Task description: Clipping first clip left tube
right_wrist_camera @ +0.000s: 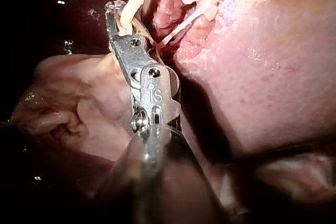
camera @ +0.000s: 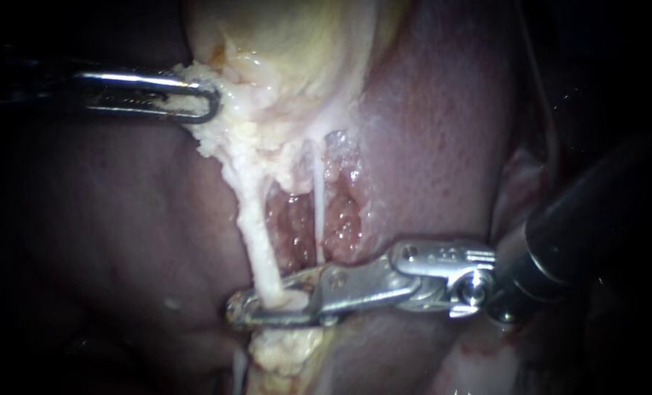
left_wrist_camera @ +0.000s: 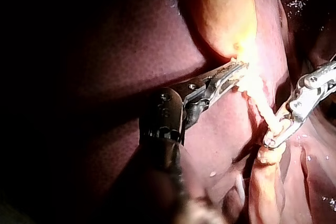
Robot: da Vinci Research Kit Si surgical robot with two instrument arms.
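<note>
Three close views share the left tube (camera: 256,241).

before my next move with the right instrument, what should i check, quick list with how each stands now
1. The left instrument's jaws are shut on the gallbladder edge: ok.
2. The left tube sits between the right instrument's jaws, touched from both sides: ok.
3. The thin right tube lies outside those jaws: ok.
4. The liver is clear of the jaw tips: cannot tell.
5. A clip on the tube: cannot tell, the jaws hide that spot.
</note>
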